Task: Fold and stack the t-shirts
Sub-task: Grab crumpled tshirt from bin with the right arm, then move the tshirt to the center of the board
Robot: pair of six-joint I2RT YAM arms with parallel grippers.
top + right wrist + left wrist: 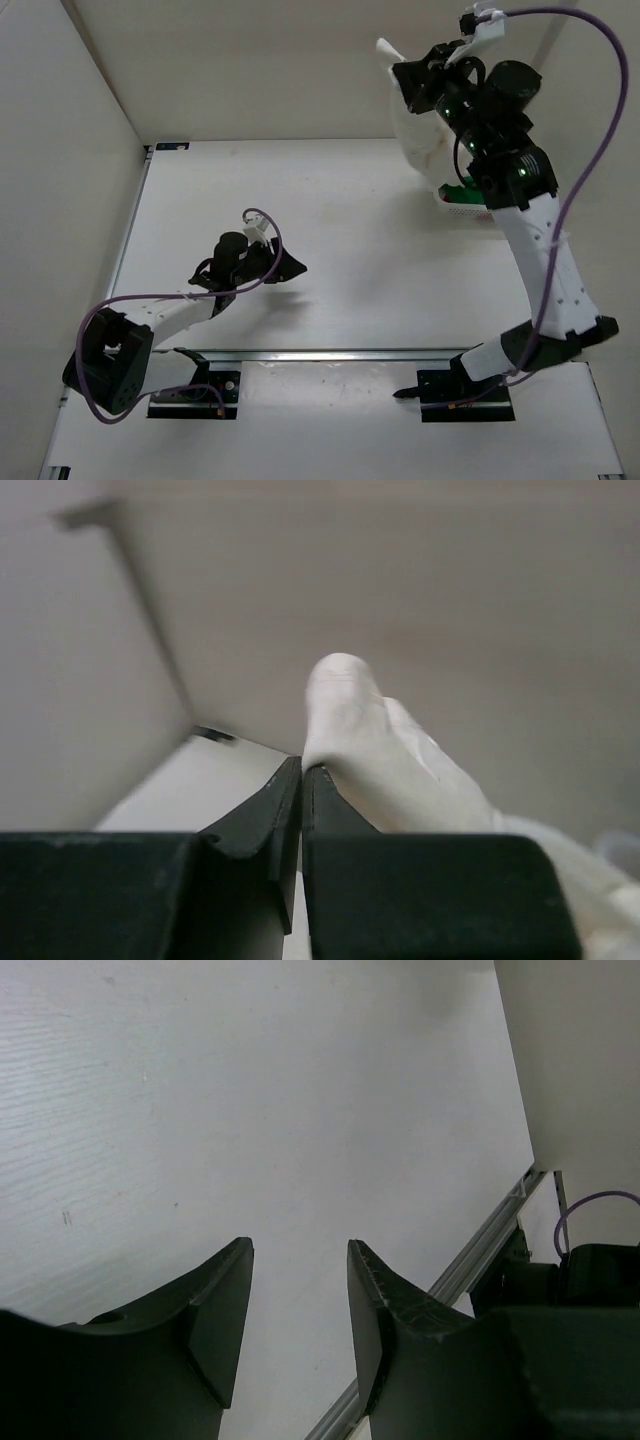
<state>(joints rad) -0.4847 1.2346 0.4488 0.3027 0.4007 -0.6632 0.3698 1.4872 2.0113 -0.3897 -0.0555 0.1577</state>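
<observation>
My right gripper (pixel 403 78) is raised high at the back right and is shut on a fold of the cream-white t-shirt (pixel 418 125). The shirt hangs down from it toward the basket. In the right wrist view the jaws (pixel 302 767) meet on the pale cloth (pixel 375 745), which bulges above and to the right of the fingers. A strip of the green t-shirt (pixel 460 192) shows in the basket under the arm. My left gripper (pixel 292 266) hovers low over the bare table at centre left, open, with nothing between its fingers (pixel 298 1248).
The white mesh basket (pixel 462 207) stands at the right, mostly hidden behind the right arm. Walls close off the left side and the back. An aluminium rail (pixel 330 354) runs along the near edge in front of the arm bases.
</observation>
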